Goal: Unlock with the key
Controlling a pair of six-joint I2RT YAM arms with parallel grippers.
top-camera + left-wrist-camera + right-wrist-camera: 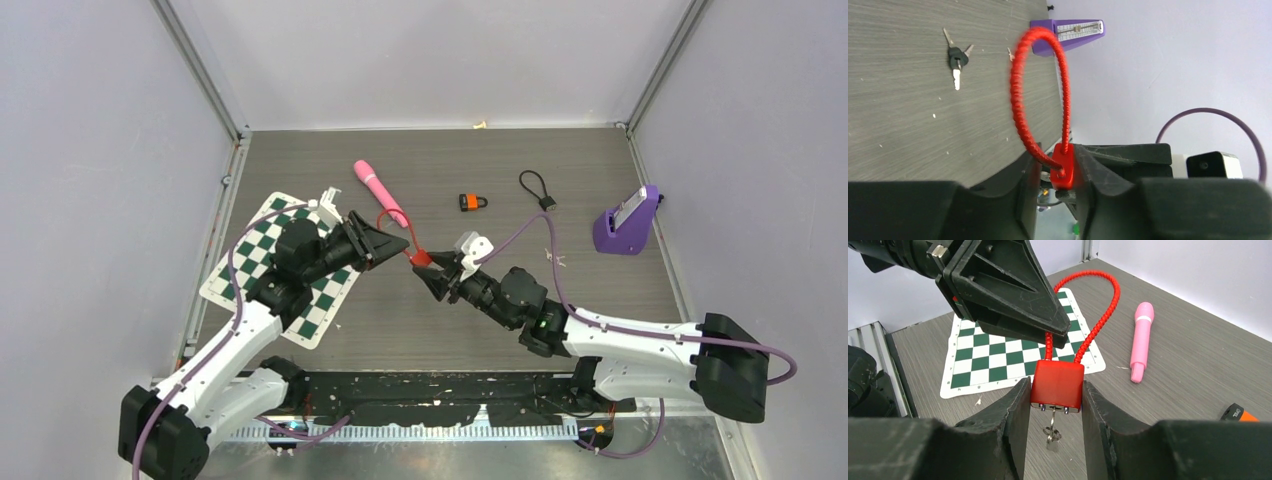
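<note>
Starting at the left, a green-and-white checkered mat [320, 312] lies on the grey table [600, 160], partly under the left arm. The left gripper [400, 243] points right, its tips reaching the foot of a red cable shackle [1018, 100] just above the lock body. The fingers flank it closely, but whether they actually pinch it cannot be told. Behind this gripper a pink rod [380, 192] lies flat, apart from the lock.

The red padlock [1057, 384] sits near the table's middle, between the two grippers. The right gripper [1055, 390] is clamped on the body's two sides, and the cable loop arches away toward the left arm. A key [1052, 429] is in the keyhole on the lock's underside, with a small ring hanging from it.

Further right, a small orange padlock [472, 202] lies on the table; the white lettering on its dark end is too blurred to read. Next comes a black cord loop [536, 187], then a bunch of spare keys [955, 59]. At the far right stands a purple holder [628, 224] carrying a white strip with fine marks, unreadable.
</note>
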